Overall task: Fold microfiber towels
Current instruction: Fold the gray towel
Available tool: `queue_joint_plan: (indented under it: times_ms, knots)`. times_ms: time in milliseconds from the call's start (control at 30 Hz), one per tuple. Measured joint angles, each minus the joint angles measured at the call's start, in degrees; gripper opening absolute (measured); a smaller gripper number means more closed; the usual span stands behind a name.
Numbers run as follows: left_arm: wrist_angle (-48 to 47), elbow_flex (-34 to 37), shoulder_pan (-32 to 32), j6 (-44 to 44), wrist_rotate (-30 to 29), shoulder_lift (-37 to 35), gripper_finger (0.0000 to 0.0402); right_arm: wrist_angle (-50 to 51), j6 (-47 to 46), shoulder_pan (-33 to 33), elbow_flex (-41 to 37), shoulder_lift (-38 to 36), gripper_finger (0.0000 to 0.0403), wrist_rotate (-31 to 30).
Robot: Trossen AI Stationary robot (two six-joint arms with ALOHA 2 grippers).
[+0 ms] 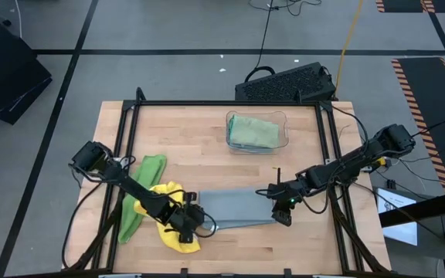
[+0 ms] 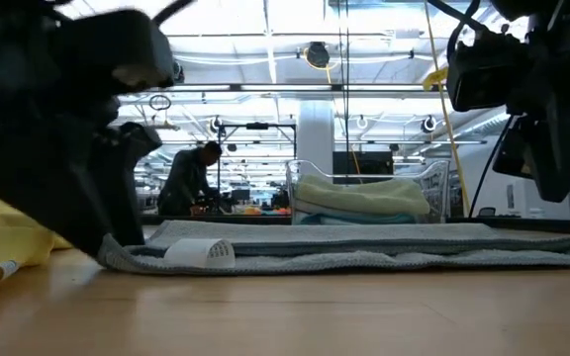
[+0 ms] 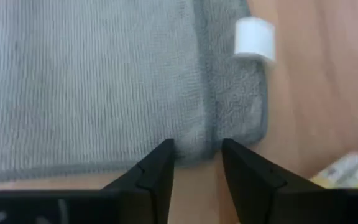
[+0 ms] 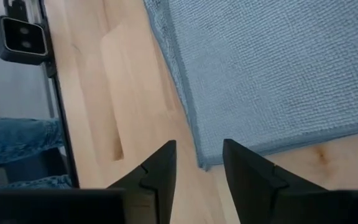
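Two grippers are working opposite ends of a folded grey microfiber towel (image 1: 234,208) that's lying flat near the front of the wooden desk (image 1: 207,139). Left gripper (image 3: 196,163) is sitting released at the towel's edge by its white tag (image 3: 254,40), fingers apart with nothing between them. Right gripper (image 4: 199,163) is hovering over the other corner, also unclenched, grasping nothing. Yellow cloth (image 1: 172,224) and bright green cloth (image 1: 139,193) are lying just beside the left arm.

No readable text, brand, number or sign showed in any view. The white tag (image 3: 254,40) sewn to the edge of the grey towel (image 3: 98,81) was blank on the side that showed, and the paper (image 1: 393,202) lying beside the tabletop (image 1: 191,147) was too small to read.
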State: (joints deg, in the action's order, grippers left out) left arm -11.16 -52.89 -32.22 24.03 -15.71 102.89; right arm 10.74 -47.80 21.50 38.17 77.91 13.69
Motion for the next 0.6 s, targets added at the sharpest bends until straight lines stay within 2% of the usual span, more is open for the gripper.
queue_joint_plan:
  times_ms: [200, 367, 600]
  knots:
    - [0.33, -0.04, 0.58, -0.35, 1.31, -0.44, 0.0075, -0.94, -0.99, 0.00, 0.00, -0.13, 0.0125, -0.06]
    - [1.79, -0.04, 1.09, 0.48, 5.40, -0.52, 0.0011, -0.74, -0.73, 0.00, 0.00, -0.13, 0.0125, -0.07]
    - [1.89, -1.02, 1.14, 1.15, 7.82, -2.06, 0.0010, -0.71, -0.74, 0.00, 0.00, -0.13, 0.0125, -0.11]
